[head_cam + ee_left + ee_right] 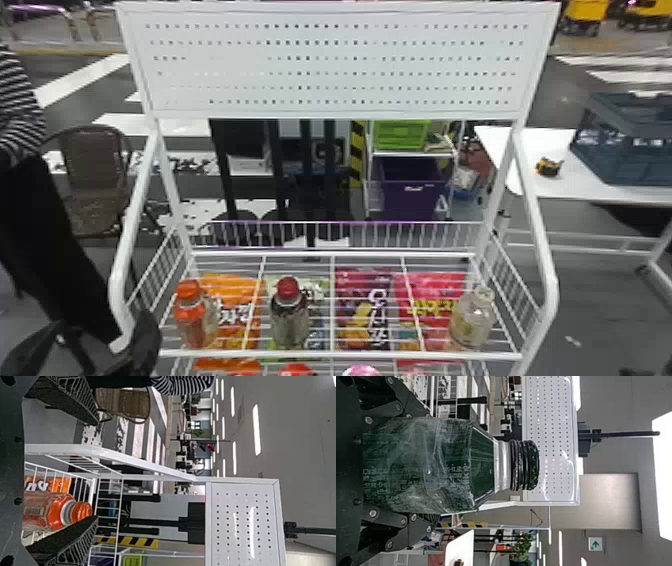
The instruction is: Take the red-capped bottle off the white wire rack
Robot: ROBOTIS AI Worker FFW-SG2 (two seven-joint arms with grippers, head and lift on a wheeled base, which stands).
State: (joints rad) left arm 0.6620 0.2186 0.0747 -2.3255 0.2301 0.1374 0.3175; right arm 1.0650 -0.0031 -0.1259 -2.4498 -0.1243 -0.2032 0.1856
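Target is the red-capped bottle [290,325]: upright on the rack's [142,200] top wire shelf, next to the orange-capped one [196,320]. Nothing is gripping it.

Left gripper [97,470] is at the rack's left side, fingers [67,544] well apart, nothing between the pads. Right gripper [430,467] looks clamped on a green bottle [455,465], cap up, so I'd use the left for this pick.

Step in hand, as I read it: bring the left in to the target. The side rail [132,250] and the orange-capped bottle are both in your way. Don't sweep straight across; you'd likely knock that bottle over. Back off, clear the rail, then come in from the front, lined up on the red cap [288,288].

Set one finger each side of the body, below the shoulder. The gap to the orange-capped bottle looks enough for a finger, but go slow. Centre before closing, or you'll tip it. Squeeze lightly; the plastic may give. Lift straight up until the base clears the front rail [350,355], then pull out. Watch the right arm's load for clashes.
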